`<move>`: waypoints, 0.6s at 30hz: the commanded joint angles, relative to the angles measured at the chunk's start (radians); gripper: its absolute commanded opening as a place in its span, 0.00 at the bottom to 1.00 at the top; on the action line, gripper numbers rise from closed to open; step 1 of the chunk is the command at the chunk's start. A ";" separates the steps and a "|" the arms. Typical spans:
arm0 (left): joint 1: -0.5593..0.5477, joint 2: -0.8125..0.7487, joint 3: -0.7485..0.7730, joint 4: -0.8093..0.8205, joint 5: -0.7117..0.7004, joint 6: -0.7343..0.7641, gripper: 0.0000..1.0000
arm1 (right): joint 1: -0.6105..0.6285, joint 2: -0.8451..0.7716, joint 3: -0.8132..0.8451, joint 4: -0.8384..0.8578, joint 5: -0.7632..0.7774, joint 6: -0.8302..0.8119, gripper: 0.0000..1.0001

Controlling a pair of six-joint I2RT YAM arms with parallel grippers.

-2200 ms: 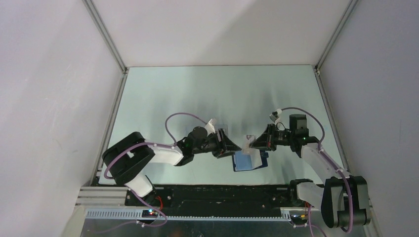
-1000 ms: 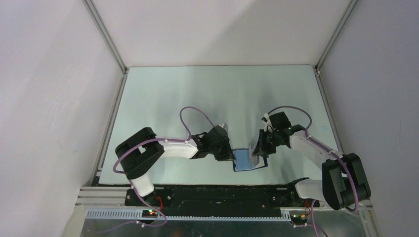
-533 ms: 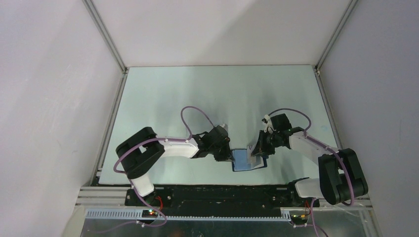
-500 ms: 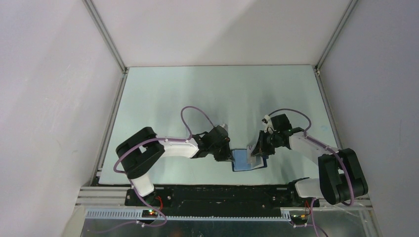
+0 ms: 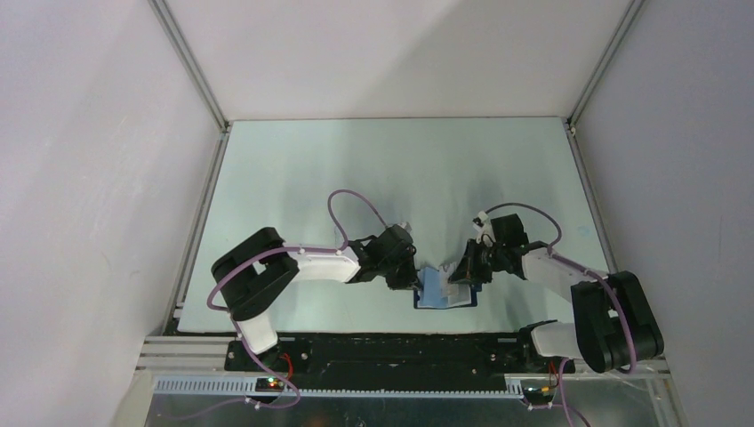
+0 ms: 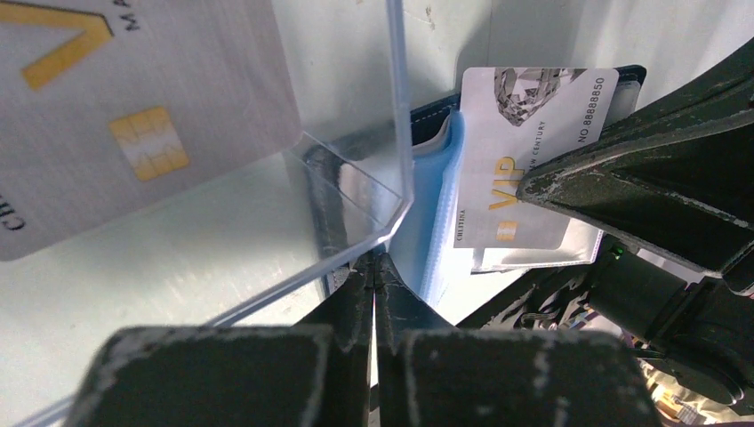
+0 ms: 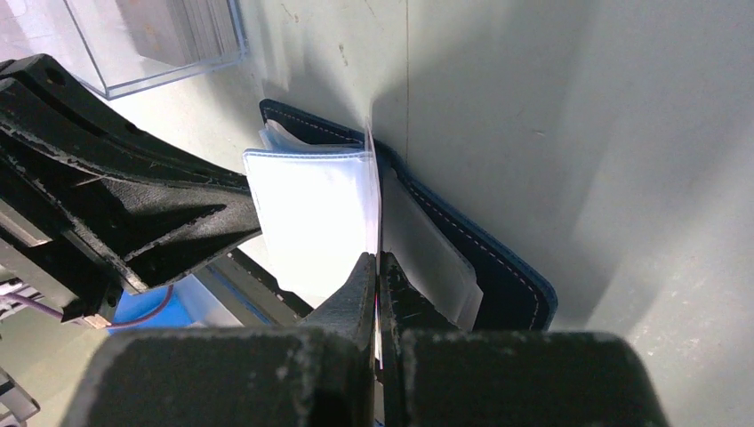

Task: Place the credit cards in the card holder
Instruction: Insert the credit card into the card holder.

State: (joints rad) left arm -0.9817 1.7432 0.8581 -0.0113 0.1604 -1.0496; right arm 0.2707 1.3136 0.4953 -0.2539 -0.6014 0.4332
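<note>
1. My right pincer [image 7: 377, 264] pinches the VIP card [image 6: 525, 169], seemingly part-way into the open card holder [image 7: 509, 276] on the desk [image 5: 356, 178].
2. My left pincer [image 6: 373, 267] is pressed together at the holder's edge; I cannot tell whether it grips anything.
3. More cards [image 7: 169, 27] wait in the clear box [image 7: 178, 76], so much is left.

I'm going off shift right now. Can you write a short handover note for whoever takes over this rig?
Left gripper: shut, seemingly pinching the card holder at its left edge, holding it open.
Right gripper: shut on a VIP card, held on edge over the holder's blue leaves.
Done: holder is open. Whether any card is already inside, I cannot tell.
Left: seat this card. More cards wait in the clear box beside the holder.
</note>
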 commanded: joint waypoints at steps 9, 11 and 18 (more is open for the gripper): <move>-0.003 -0.057 -0.041 -0.104 -0.063 -0.018 0.02 | 0.014 -0.094 -0.060 0.027 0.017 0.071 0.00; -0.004 -0.082 -0.047 -0.109 -0.069 -0.018 0.03 | 0.013 -0.093 -0.057 0.031 0.022 0.070 0.00; -0.010 -0.059 -0.040 -0.116 -0.049 -0.012 0.01 | 0.009 -0.074 -0.057 0.053 0.039 0.083 0.00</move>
State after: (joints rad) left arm -0.9829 1.6871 0.8188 -0.1013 0.1257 -1.0576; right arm 0.2775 1.2358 0.4450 -0.2226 -0.5953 0.5026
